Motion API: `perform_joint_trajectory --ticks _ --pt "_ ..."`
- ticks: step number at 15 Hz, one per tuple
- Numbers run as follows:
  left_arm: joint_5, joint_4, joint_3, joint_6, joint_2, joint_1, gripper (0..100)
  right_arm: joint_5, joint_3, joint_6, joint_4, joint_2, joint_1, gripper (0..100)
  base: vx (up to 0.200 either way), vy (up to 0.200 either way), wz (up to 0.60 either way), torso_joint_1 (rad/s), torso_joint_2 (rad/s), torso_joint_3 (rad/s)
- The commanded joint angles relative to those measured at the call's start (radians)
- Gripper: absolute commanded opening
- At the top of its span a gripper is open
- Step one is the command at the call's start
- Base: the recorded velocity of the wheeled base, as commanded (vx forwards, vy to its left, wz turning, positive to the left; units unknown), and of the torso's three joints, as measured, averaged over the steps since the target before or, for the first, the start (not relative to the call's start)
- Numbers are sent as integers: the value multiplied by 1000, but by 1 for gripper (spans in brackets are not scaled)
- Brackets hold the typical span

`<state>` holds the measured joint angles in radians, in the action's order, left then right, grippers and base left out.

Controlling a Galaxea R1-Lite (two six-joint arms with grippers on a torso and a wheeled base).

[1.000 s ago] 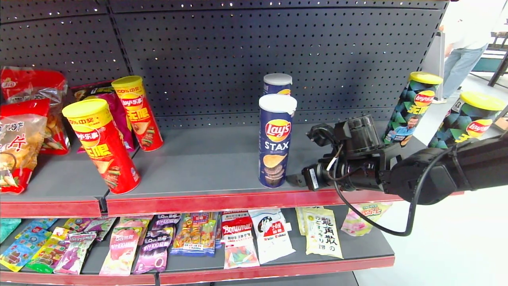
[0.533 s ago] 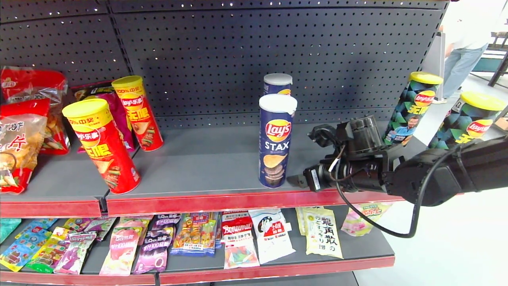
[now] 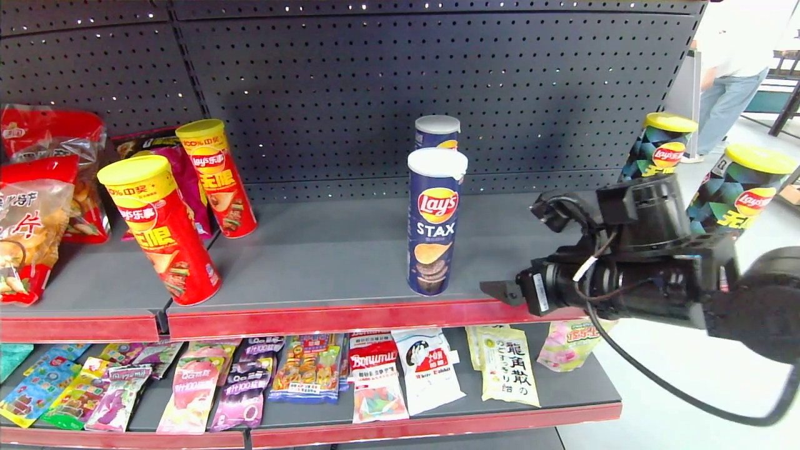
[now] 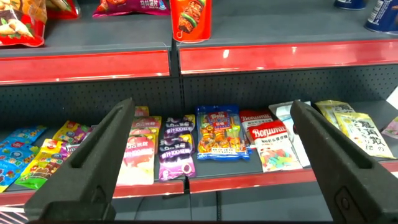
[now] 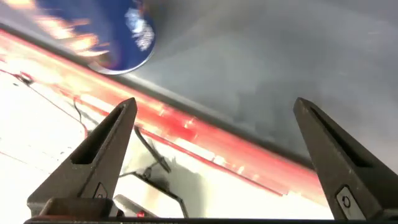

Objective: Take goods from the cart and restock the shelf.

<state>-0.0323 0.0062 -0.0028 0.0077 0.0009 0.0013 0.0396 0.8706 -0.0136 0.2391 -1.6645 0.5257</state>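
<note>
blue chip can [image 3: 434,225] upright at front edge of upper shelf [image 3: 325,250], second blue can [image 3: 437,131] directly behind it. right gripper [image 3: 500,290] near the can on its right, level with the shelf's red lip, fingers spread, empty. left gripper [image 4: 212,104] spread too, empty, facing the lower shelf's snack packets [image 4: 217,134].

The front blue can [image 3: 433,222] hides all but the top of the back blue can [image 3: 437,130]. The right arm [image 3: 656,284] covers the bottoms of the left green can [image 3: 664,145] and the right green can [image 3: 744,187]. The red bags [image 3: 37,187] are cut off at the left edge. In the right wrist view the front blue can is blurry. The left wrist view cuts off the front red can [image 4: 190,15] at its top.
</note>
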Motion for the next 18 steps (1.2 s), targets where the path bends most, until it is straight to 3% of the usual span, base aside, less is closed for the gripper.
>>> perform_joint_trajectory --ticks 1,5,7,9,11,15,18 --pt "0 0 0 0 1 0 100 3 -125 1 -1 269 20 100 0 0 0 0 0 0" --pt "0 0 0 0 1 0 100 54 -326 29 -8 617 2 100 0 0 0 0 0 0" --pt "0 0 0 0 1 0 100 95 -427 46 -8 749 -158 100 0 0 0 0 0 0" --pt "0 0 0 0 1 0 100 94 -499 44 -8 819 -378 100 0 0 0 0 0 0" --pt "0 0 0 0 1 0 100 69 -601 50 -9 951 -540 100 0 0 0 0 0 0" --pt "0 0 0 0 1 0 100 33 -835 57 -46 1306 -547 100 0 0 0 0 0 0" --pt "0 0 0 0 1 0 100 -23 -837 84 -259 1585 -501 100 0 0 0 0 0 0"
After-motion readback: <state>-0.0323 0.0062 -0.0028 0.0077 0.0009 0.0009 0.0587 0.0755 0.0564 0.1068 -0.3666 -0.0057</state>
